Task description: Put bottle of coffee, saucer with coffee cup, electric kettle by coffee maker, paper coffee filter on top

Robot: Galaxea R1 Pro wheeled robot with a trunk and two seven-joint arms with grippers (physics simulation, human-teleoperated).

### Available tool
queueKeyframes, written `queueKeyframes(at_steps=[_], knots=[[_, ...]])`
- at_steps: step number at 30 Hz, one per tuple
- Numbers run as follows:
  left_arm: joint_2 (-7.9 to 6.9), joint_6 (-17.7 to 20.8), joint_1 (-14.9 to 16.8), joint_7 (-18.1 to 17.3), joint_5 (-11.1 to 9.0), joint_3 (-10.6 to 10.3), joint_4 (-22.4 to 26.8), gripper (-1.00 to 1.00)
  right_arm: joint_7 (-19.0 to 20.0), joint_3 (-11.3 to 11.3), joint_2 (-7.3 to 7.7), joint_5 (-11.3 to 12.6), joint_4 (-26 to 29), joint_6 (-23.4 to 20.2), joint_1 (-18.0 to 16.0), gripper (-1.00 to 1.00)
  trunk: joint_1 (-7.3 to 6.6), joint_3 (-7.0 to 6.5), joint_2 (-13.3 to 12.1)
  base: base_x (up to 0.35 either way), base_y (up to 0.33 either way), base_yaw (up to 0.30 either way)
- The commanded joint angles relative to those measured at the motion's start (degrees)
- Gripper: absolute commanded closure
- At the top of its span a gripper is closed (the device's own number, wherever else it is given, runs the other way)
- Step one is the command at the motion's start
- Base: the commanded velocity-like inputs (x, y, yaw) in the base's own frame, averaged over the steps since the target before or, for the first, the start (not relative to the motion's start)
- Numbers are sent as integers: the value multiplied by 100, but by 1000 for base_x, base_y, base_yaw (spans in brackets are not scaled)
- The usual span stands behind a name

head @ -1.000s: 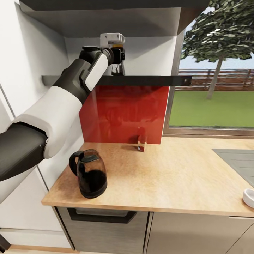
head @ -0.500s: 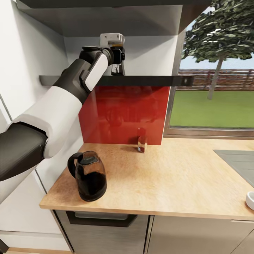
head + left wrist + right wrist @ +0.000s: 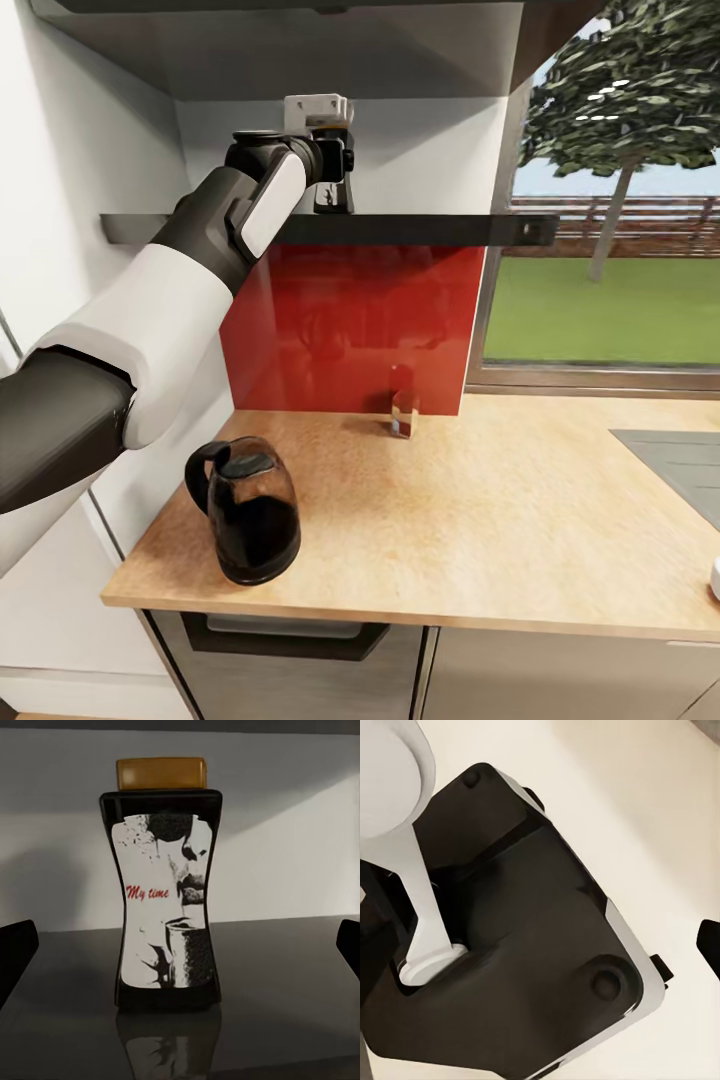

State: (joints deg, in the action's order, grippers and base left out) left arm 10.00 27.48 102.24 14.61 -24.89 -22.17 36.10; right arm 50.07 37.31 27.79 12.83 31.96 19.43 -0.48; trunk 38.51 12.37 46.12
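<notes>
Overhead, the left arm reached up to the kitchen shelf [image 3: 420,229], with the left gripper [image 3: 333,190] level with the shelf's top surface. From the left wrist camera the bottle of coffee [image 3: 167,889] stood upright on the glossy black board, straight ahead of the gripper and centred between its fingertips [image 3: 15,952], which sat wide apart at the two edges of the frame. So the left gripper was spread, not touching the bottle; tan lid on top, white label facing the camera, reflection visible on the board beneath it.

Well below the gripper, the electric kettle [image 3: 245,510] stood on the kitchen countertop [image 3: 500,540] near its front left corner, handle toward the wall side. A small glass stood further back, against the red backsplash [image 3: 350,325]. The grey sink [image 3: 680,465] was inset far off to the right.

Right wrist camera looked down on the robot's own dark base [image 3: 525,967] and a white strut over a pale floor [image 3: 660,810]. One dark fingertip showed at the frame edge; right gripper state: cannot tell.
</notes>
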Motion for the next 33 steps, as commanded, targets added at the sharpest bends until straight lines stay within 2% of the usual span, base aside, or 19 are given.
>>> queueKeyframes(at_steps=[1, 24, 33], knots=[[0, 12, 6, 50, -60, -15, 3, -100, -6, 32, 7, 32, 3, 23, -5, -100, 2, 8, 6, 20, 0, 0], [0, 12, 6, 50, -60, -15, 3, -100, -6, 31, 7, 34, 3, 18, -5, -100, 2, 8, 6, 98, 0, 0], [0, 12, 6, 50, -55, -15, 3, -100, -6, 31, 7, 32, 3, 18, -5, -100, 2, 8, 6, 22, 0, 0]])
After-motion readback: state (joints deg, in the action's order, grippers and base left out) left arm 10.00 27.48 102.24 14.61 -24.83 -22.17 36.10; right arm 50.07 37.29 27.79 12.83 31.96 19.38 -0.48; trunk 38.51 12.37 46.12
